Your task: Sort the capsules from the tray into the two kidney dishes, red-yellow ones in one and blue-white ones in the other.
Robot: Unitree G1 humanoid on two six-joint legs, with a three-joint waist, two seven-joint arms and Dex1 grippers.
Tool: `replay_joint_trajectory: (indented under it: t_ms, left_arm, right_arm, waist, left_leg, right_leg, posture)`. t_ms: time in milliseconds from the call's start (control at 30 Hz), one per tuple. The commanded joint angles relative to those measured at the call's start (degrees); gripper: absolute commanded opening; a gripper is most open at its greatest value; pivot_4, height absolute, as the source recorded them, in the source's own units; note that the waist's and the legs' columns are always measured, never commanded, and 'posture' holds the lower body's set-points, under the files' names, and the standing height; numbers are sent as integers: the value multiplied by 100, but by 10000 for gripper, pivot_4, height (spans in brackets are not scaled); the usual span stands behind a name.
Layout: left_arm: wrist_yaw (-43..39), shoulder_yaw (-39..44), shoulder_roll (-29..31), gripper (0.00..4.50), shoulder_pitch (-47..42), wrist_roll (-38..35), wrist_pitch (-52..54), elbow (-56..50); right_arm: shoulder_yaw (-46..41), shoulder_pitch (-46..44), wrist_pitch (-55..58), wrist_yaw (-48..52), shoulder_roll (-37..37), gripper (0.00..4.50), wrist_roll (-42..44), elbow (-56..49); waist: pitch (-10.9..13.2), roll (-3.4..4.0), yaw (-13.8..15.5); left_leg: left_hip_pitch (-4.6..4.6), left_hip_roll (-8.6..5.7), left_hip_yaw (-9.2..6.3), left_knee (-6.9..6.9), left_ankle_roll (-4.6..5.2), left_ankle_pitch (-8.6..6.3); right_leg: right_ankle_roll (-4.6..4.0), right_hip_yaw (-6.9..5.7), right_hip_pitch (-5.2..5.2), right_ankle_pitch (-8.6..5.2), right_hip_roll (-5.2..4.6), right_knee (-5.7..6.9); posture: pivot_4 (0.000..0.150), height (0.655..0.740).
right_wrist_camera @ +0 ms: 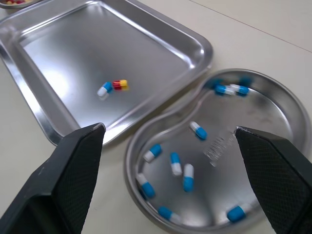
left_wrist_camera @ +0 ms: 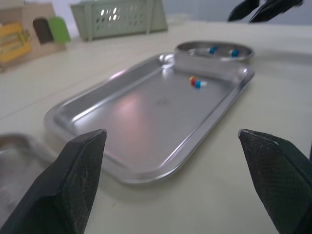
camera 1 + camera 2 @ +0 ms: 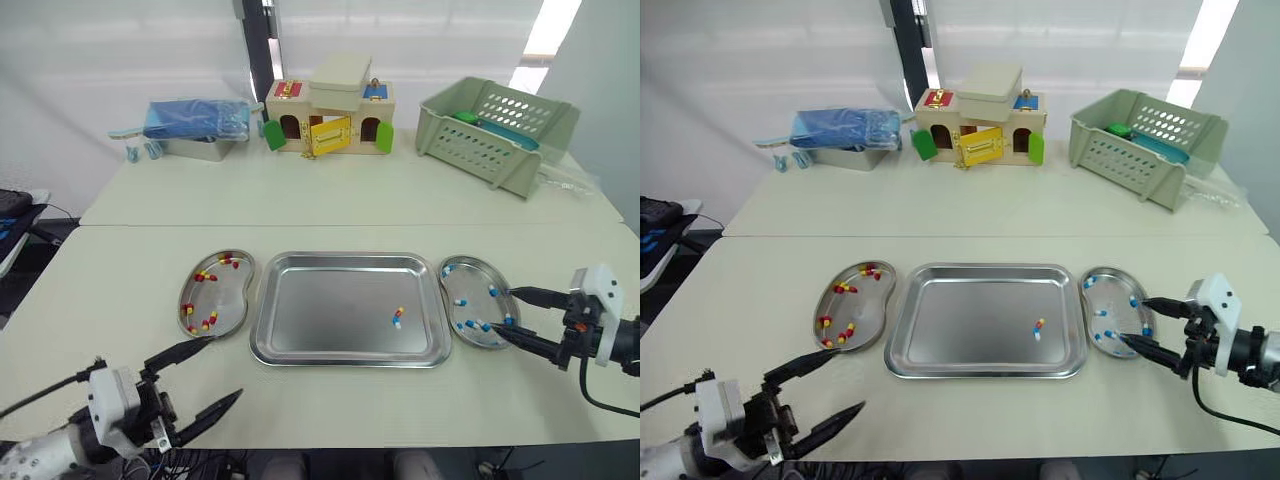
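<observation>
The right hand, released, hangs over the right kidney dish; the left hand, also released, near-left of the tray. Two capsules lie together in it.

- Two pale cream tables, the near table and the far table, stand pushed together, a thin seam running across between them.
- Behind them hangs a plain white wall, split by a dark upright post.
- Bright daylight pours in from a window at the upper right.
- Along the far table's back edge stand a blue bag on a metal tin, a wooden toy house, and a tilted green basket.
- Off the left edge sits dark equipment with cables.
</observation>
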Motion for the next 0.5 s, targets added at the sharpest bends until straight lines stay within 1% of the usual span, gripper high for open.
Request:
replay_joint_trajectory:
  t_ms: [33, 100, 167, 233, 267, 367, 500]
  left_arm:
    - [-503, -243, -218, 44837, 21, -199, -785, 150]
    - [-825, -356, -314, 44837, 22, -292, -1130, 392]
    - [-1189, -466, -360, 44837, 1, -327, -1520, 733]
    - [-1361, -527, -388, 44837, -28, -388, -1751, 936]
    - [-1452, -562, -393, 44837, -47, -450, -1858, 976]
    - [-1523, -628, -388, 44837, -50, -547, -2023, 1023]
    - [-1540, -706, -394, 44837, 39, -667, -2110, 987]
  right_arm:
    - [321, -332, 675, -412, -51, 45000, 289, -628]
    - [600, -555, 877, -598, -9, 45000, 321, -882]
    - [1052, -753, 1163, -927, -5, 45000, 121, -1108]
    - [1362, -917, 1393, -1201, 14, 45000, -18, -1203]
    - [1605, -1126, 1720, -1513, 141, 45000, -52, -1229]
    - [2117, -1605, 2470, -2213, 571, 45000, -112, -1275]
    - [2601, -1951, 2977, -2744, 945, 45000, -285, -1331]
  waist:
    - [-1, -1, 10]
    - [-3, 3, 3]
    - [-3, 2, 10]
    - [-3, 1, 11]
    - [-3, -1, 11]
    - [-7, -9, 9]
    - [-7, -8, 6]
  left_leg:
    - [-1, -1, 0, 0, 0, 0]
    - [0, -1, 0, 0, 0, 0]
    - [0, -1, -2, -1, 0, 0]
    - [-1, -1, -5, -2, 0, 0]
    - [-3, -2, -6, -1, 0, 0]
    - [-2, -1, -9, 0, 0, 0]
    - [-6, -1, -13, -3, 1, 0]
  right_leg:
    - [0, 1, 0, 0, 0, -1]
    - [0, 1, 0, 0, 0, -1]
    - [-1, -1, -1, 0, 0, -1]
    - [-1, -4, -2, 0, 1, -3]
    - [-1, -4, -3, 0, 1, -3]
    - [-1, -5, -3, 0, 1, -1]
    - [-2, -6, -7, -1, 2, -2]
  posture:
    - [1500, 7400]
    - [1500, 7400]
    - [1500, 7400]
    - [1500, 7400]
    - [1500, 7400]
    - [1500, 7400]
    - [1500, 7400]
